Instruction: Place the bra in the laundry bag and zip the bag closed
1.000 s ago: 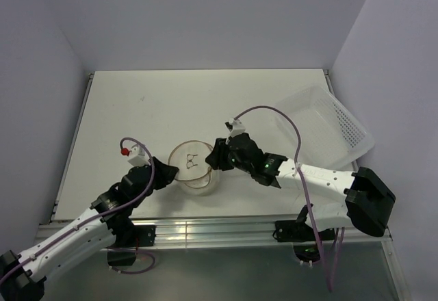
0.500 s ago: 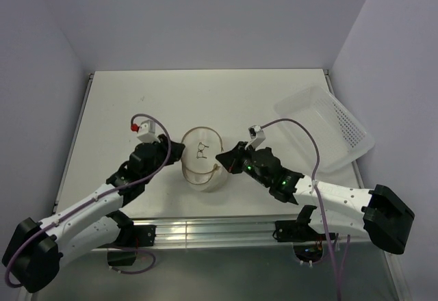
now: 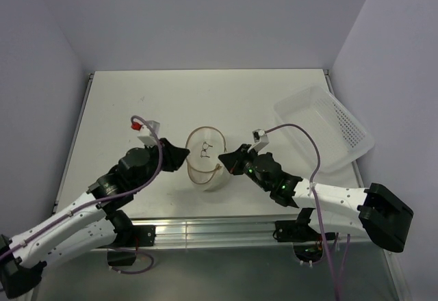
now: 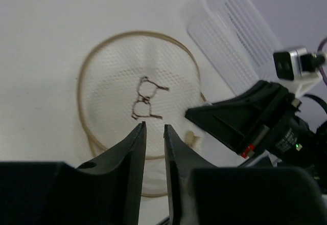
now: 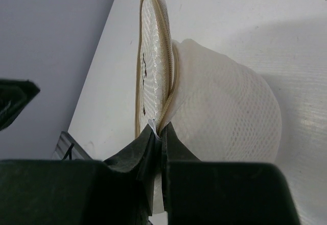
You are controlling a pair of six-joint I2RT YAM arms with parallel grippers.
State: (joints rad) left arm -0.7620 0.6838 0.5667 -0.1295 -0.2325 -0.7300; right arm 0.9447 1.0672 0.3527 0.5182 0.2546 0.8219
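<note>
The laundry bag [image 3: 213, 176] stands upright near the front edge of the tabletop [image 3: 171, 102], between the two arms, with its round lid [image 4: 138, 102] facing up. No bra can be seen on the tabletop or in the perforated tray [image 3: 327, 124]. The bag's body bulges full, so the garment is most likely inside already, though the mesh is too dense to confirm it. What is left, then, is the zipping. In the right wrist view the tan-trimmed lid stands away from the body in a wedge that widens upward, so much of the seam looks unzipped. The right arm's fingers [image 5: 134, 156] are clenched on a small white tab [image 5: 157, 133] at the point where lid and body meet, which I take to be the zipper pull. The left arm's fingers [image 4: 134, 145] are parted by only a narrow slit and grasp nothing. They point at the lower rim of the lid, just below the eyeglasses mark [image 4: 146, 98]. Room is tight where it matters: both sets of fingers crowd the bag from opposite sides, and the front edge and the metal rail [image 3: 219, 229] lie close behind it. Broad bare tabletop lies beyond the bag toward the back wall and to the left. The tray sits well apart on the right against the side wall, so any pull around the rim is safer swung toward the back than toward the near edge.
</note>
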